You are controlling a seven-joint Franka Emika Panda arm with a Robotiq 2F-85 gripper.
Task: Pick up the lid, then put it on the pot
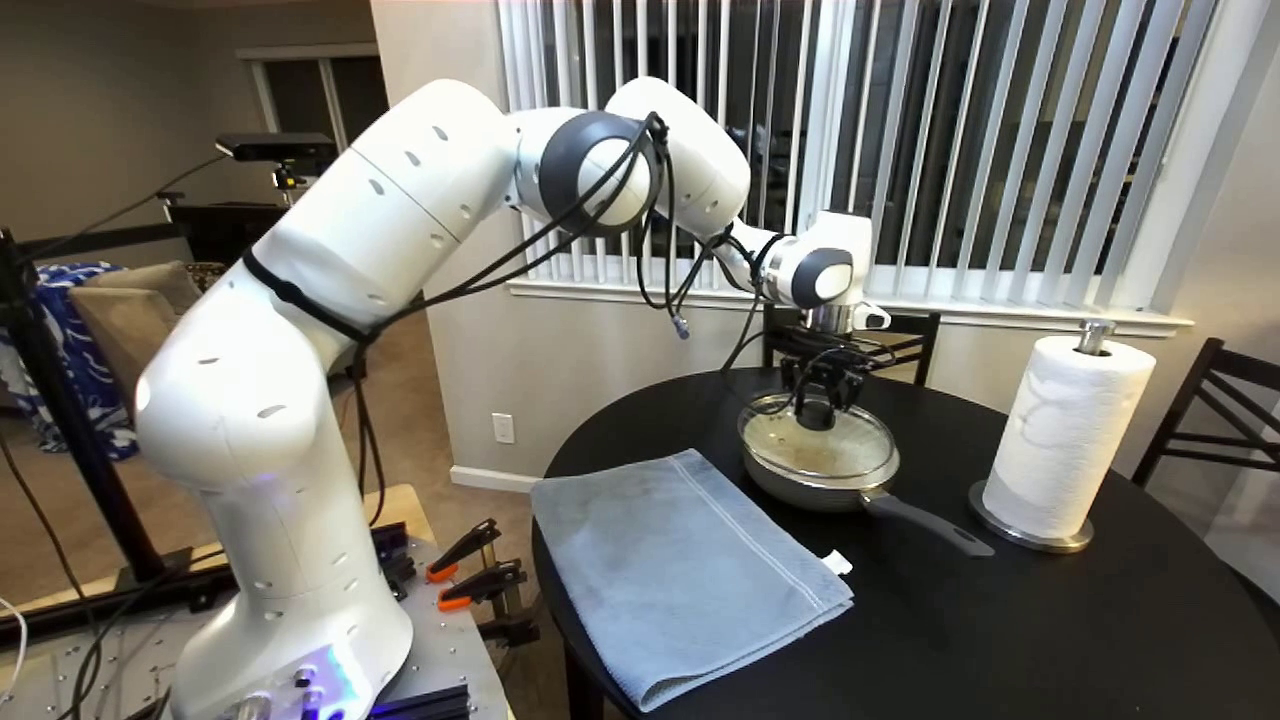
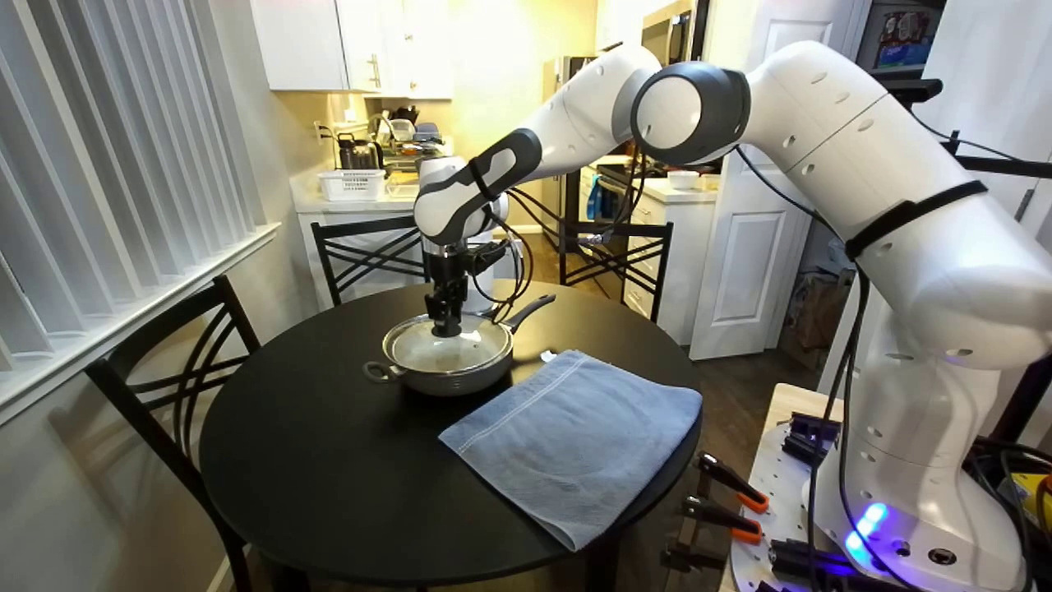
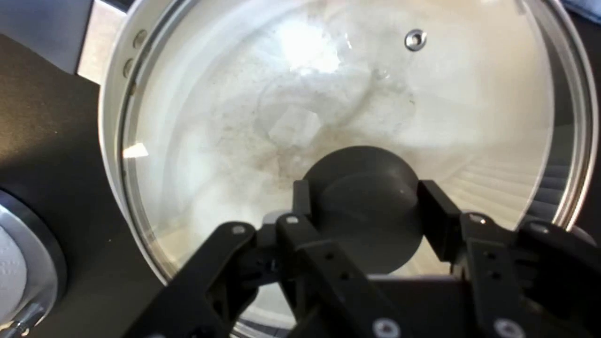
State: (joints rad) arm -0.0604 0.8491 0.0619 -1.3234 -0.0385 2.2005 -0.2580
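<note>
1. Where the lid (image 3: 328, 126) sits over the pot (image 2: 456, 385) on the black table (image 2: 345, 460), you see clear round glass, glare across it, the pale inside showing through.
2. It has a shiny metal rim (image 3: 587, 136), a small vent (image 3: 415, 40) and a dark rounded knob (image 3: 365, 225).
3. In the wrist view, it overhangs the pot at the right and leaves a crescent of pot uncovered at the left.
4. Your gripper (image 3: 366, 199) pinches the knob, its fingers (image 3: 436, 216) touching both sides, spread to the knob's width.
5. In an exterior view, your arm (image 1: 410, 220) arches from left to right, gripper pointing straight down, the cloth (image 1: 690, 580) nearer left and the paper towel roll (image 1: 1065, 440) right.
</note>
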